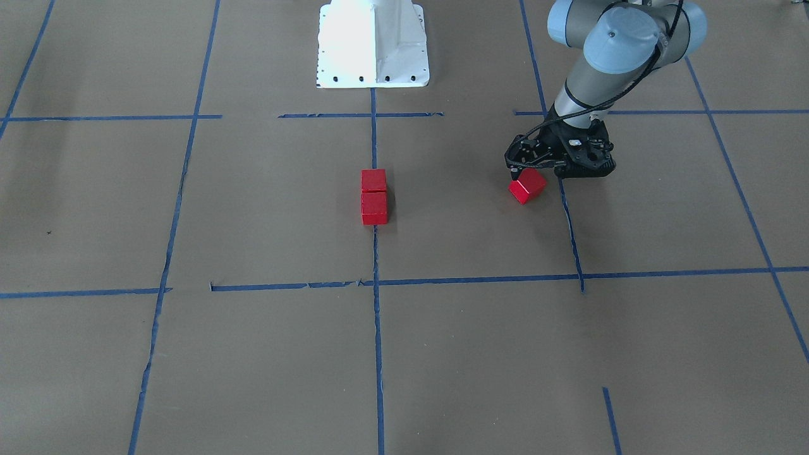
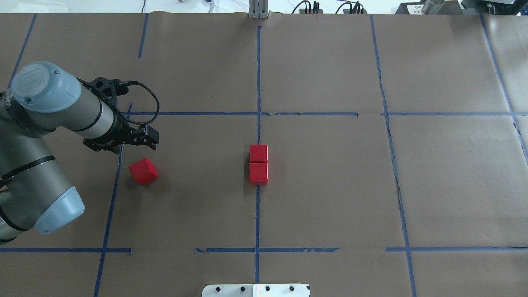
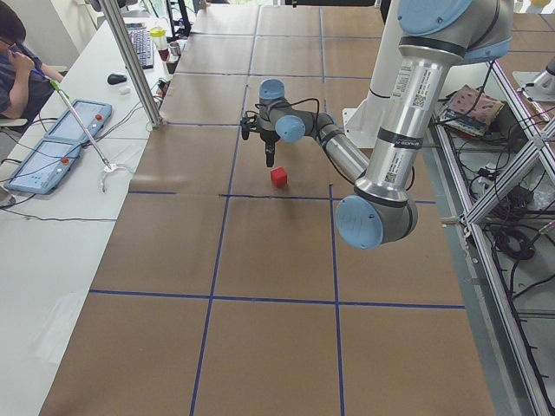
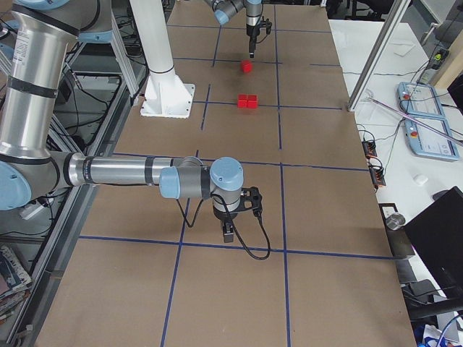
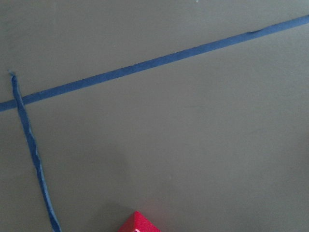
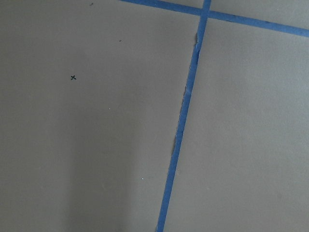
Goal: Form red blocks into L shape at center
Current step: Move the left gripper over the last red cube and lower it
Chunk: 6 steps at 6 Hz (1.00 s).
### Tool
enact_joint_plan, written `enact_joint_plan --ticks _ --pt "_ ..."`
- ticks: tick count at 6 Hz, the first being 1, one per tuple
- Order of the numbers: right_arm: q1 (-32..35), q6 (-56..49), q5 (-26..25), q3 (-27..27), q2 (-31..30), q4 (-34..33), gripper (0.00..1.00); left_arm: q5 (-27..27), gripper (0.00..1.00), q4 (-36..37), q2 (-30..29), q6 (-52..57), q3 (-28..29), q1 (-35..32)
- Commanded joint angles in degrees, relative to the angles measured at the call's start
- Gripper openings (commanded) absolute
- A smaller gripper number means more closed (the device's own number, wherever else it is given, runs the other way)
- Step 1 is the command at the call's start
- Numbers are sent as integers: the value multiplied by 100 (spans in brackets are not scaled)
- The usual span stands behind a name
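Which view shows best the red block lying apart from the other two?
The overhead exterior view: the lone red block is whole, unobstructed, its turned angle clear. Front-facing shows it nearly as well. Both side views show it tiny. Left wrist catches one corner; right wrist, nothing.

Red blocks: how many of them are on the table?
3. Two red blocks touch in a row on the central blue tape line; the third red block lies apart, turned, near the left claw, not held. None seems hidden.
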Motion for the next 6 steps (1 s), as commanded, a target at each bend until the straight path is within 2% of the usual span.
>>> enact_joint_plan --ticks 1,2,3,6 --pt "0 -4 -6 -7 2 6 100 64 100 13 34 -1978 -5 126" --pt "0 -13 -6 -7 2 6 100 169 100 14 113 -2040 21 283" --pt "0 -22 -6 -7 2 6 100 544 100 14 131 -2031 117 624" --pt "0 -31 -15 -7 -6 6 100 556 100 5 114 -1979 294 742"
